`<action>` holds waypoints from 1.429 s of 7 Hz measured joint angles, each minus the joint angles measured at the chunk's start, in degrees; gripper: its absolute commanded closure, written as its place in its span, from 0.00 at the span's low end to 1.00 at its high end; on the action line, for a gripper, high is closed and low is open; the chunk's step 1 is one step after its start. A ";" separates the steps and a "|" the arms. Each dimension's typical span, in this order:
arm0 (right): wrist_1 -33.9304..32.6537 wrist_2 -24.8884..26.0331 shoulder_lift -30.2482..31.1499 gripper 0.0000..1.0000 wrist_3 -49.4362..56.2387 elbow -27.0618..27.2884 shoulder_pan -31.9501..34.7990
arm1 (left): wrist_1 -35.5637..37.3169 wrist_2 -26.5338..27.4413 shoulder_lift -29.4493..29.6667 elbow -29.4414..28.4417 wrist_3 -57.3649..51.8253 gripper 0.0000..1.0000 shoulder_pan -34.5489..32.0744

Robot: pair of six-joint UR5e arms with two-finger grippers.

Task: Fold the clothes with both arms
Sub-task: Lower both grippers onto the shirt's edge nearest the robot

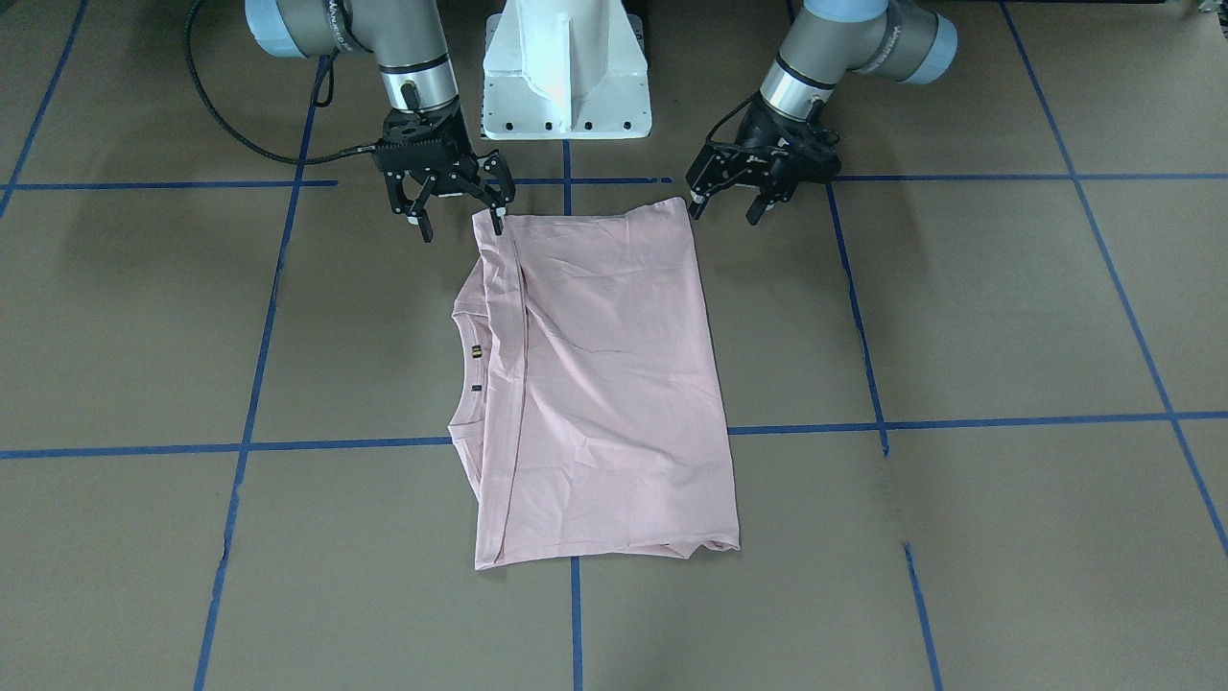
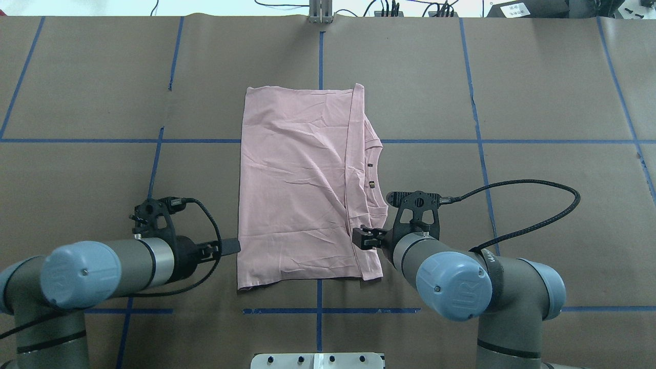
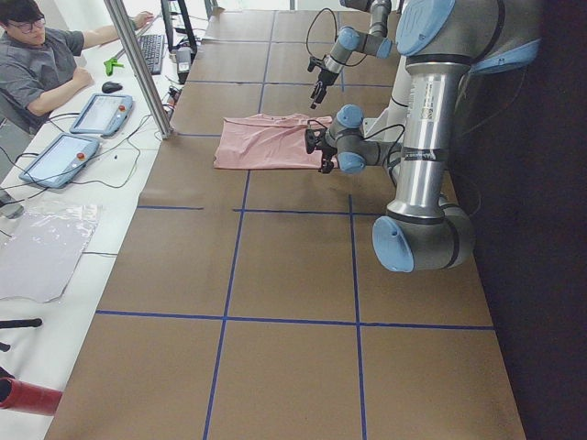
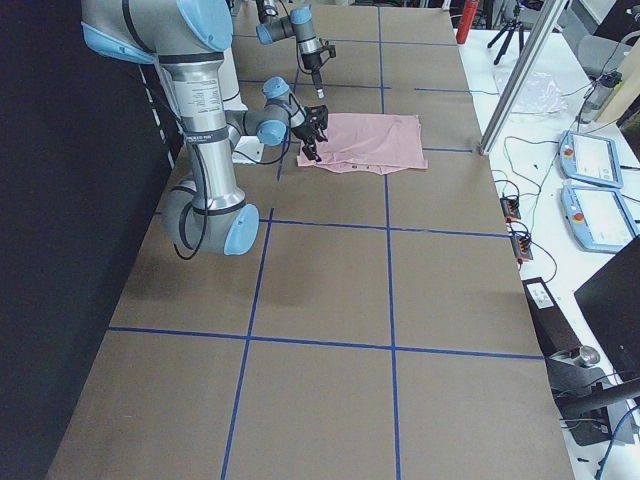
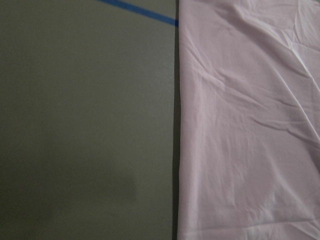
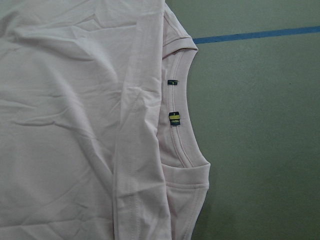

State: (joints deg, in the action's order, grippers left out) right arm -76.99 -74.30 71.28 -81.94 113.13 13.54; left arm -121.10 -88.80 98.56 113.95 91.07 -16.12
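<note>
A broad desk covered in brown paper and crossed by blue tape lines carries everything here. Nearest the robot stands the white pedestal base. Just beyond it both black two-fingered tools hang low with jaws spread wide, holding nothing. The left tool is just beside the near left corner of the cloth, and the right tool is at the near right corner, one fingertip at or touching the hem. Between them, running away along the centre line, lies the pale pink short-sleeved cotton T-shirt, doubled into a long rectangle, flat but creased. Its ribbed neckline with small dark labels juts from under the top layer on the robot's right side. The fabric looks light, thin and limp. It will likely sag and drag unless both near corners are pinched through all layers and lifted together. Its left edge is straight, the right stepped. Beyond the far edge and to either side only bare paper shows, so a fold away from the robot has room
</note>
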 measured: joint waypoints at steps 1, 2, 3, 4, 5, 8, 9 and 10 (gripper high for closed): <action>0.00 -0.03 0.00 0.00 0.02 -0.02 0.00 | 5.28 1.01 3.04 -0.12 1.39 0.43 2.36; 0.00 -0.05 -0.03 0.00 0.02 -0.01 0.00 | 10.55 1.42 6.47 -0.82 2.44 0.48 3.38; 0.00 -0.05 -0.06 0.00 0.01 -0.02 0.00 | 13.45 1.55 8.51 -2.03 3.20 0.48 3.71; 0.00 -0.06 -0.08 0.00 -0.01 -0.02 -0.03 | 14.51 1.59 9.30 -3.25 3.30 0.47 3.78; 0.00 -0.06 -0.09 0.00 0.00 -0.02 -0.06 | 14.86 1.54 9.53 -3.97 3.25 0.46 3.80; 0.00 -0.04 -0.04 0.00 -0.03 -0.08 -0.06 | 14.93 1.13 9.31 -4.23 3.13 0.42 3.94; 0.00 0.00 0.01 0.00 -0.05 -0.09 -0.08 | 14.86 1.09 9.11 -4.17 3.11 0.42 4.00; 0.00 0.02 0.08 0.00 -0.06 -0.10 -0.09 | 14.79 1.14 9.02 -4.13 3.13 0.42 4.11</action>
State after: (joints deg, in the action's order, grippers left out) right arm -76.99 -74.28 71.36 -82.00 113.03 13.45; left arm -106.30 -87.65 107.59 109.82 94.20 -12.00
